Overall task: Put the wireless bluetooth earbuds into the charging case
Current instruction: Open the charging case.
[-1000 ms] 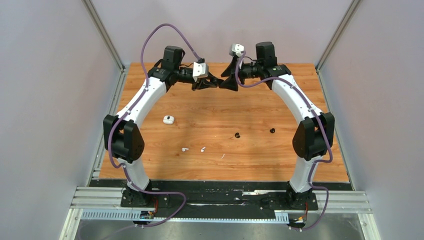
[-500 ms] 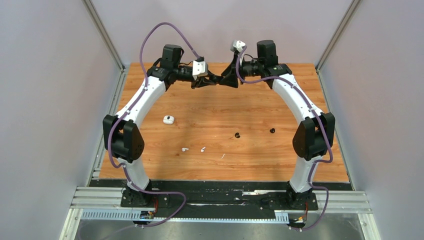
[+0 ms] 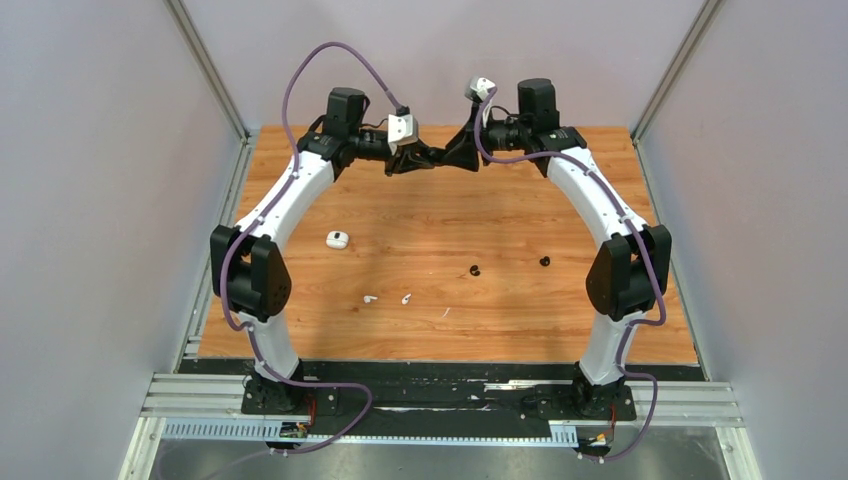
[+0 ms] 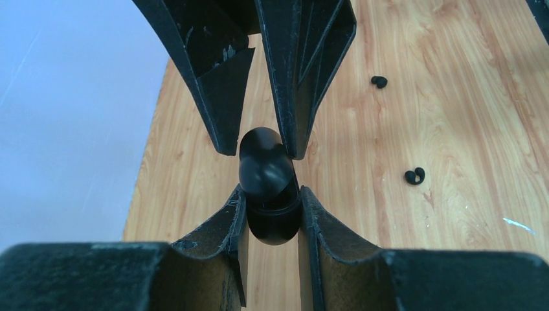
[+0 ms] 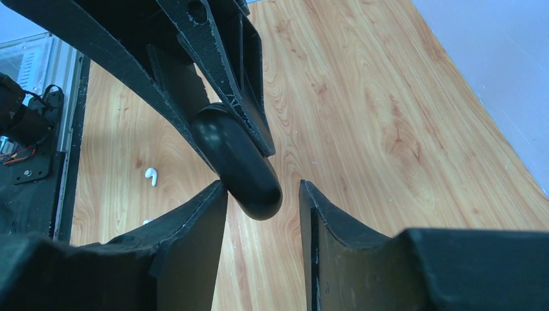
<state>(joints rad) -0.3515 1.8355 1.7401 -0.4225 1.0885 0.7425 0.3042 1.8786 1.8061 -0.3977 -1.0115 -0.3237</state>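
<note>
The left gripper (image 4: 272,194) was clamped on a black rounded object (image 4: 265,170). The right gripper (image 5: 262,189) flanked it, fingers narrowly apart. The earbuds (image 3: 370,298) (image 3: 406,298) lay on the table (image 3: 520,215), near the white case (image 3: 337,239).

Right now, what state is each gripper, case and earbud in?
left gripper: shut on the black case, above the table.
right gripper: open, fingers flanking the black case.
black case: held aloft; lid state unclear.
wireless bluetooth earbuds: both lying loose on the table, outside any case.
white case: resting on the table, untouched; lid too small to judge.
small black pieces: two, lying loose on the table.
</note>
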